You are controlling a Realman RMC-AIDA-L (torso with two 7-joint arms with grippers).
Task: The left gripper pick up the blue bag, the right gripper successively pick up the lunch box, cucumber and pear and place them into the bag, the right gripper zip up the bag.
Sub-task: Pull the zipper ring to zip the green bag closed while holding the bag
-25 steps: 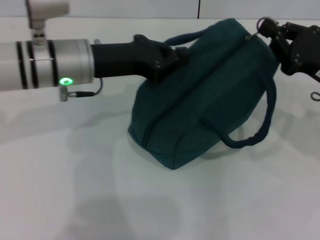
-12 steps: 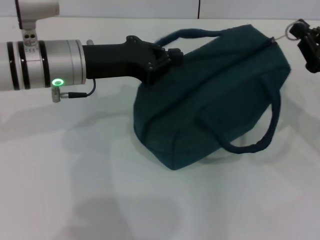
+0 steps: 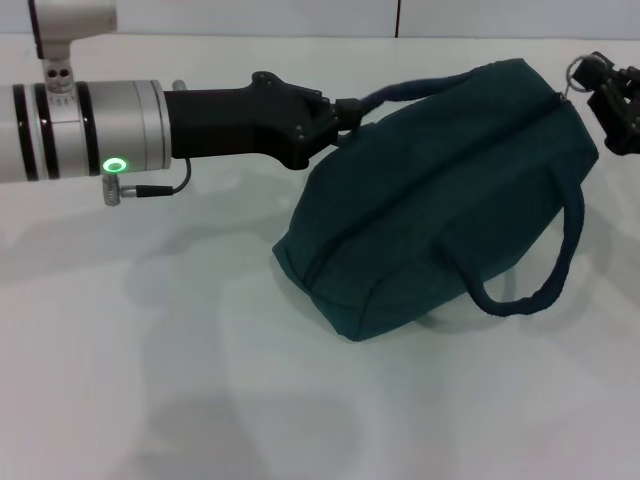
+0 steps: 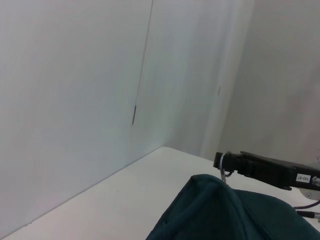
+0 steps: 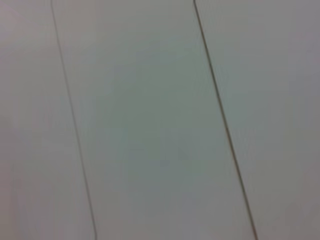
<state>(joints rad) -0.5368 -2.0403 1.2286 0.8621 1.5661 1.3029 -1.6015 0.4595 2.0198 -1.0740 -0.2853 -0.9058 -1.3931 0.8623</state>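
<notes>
L gripper [image 3: 345, 112] is reaching in from the robot's left, claw pinched nearly closed on the far loop handle [image 3: 415, 85] of the blue bag [image 3: 440, 200], w/ silver wrist and green light showing behind it. Bag is sitting mid-table [image 3: 150, 380], tilted, zipper seam running diagonally and looking closed; near handle [image 3: 535, 285] is drooping down the front side. R gripper [image 3: 612, 95] is sitting at the bag's far-right corner, right at the silver ring pull [image 3: 577, 68]; L wrist view is showing the ring at its tip [image 4: 223, 165], fingers looking closed on it, tho contact isn't fully clear. R wrist cam is showing only blank wall. Lunch box, cucumber, pear not visible anywhere, prob. inside already. Judging this as the tail end of the zip step. Risks: ring is thin, so it could be slipping out of the R claw mid-pull; bag is soft and held by one handle only, so it could be sliding or twisting toward the pull; fabric bunching could be jamming the slider.
</notes>
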